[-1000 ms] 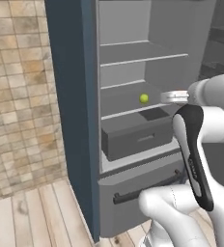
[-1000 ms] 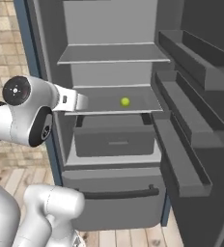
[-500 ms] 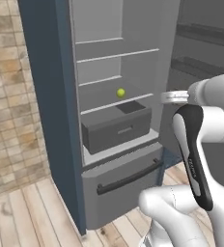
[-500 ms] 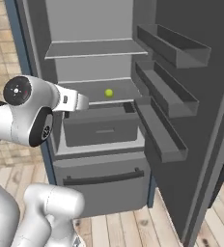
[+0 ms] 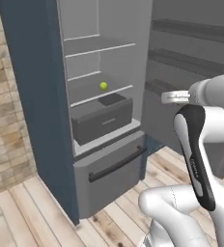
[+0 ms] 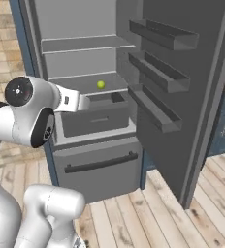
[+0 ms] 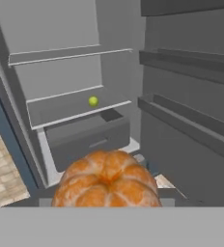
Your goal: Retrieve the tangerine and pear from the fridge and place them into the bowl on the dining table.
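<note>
Orange tangerine [image 7: 107,179] sitting right at claw in hand view, filling lower frame; I'm judging claw gripping it. Pear [image 7: 93,101] lying ahead on fridge [image 6: 92,160] shelf, well apart. Bowl, bench somewhere away from fridge; I'm turning away next.

Flat, even rendered light with no glare; soft shade lies inside the tall grey open fridge [image 5: 102,120], under its shelves. Edges look slightly soft and low-resolution.

The arm [image 5: 201,144] is glossy white with rounded, bulbous links. A long black panel runs along one link. A dark round joint cap [image 6: 18,91] shows small markings.
</note>
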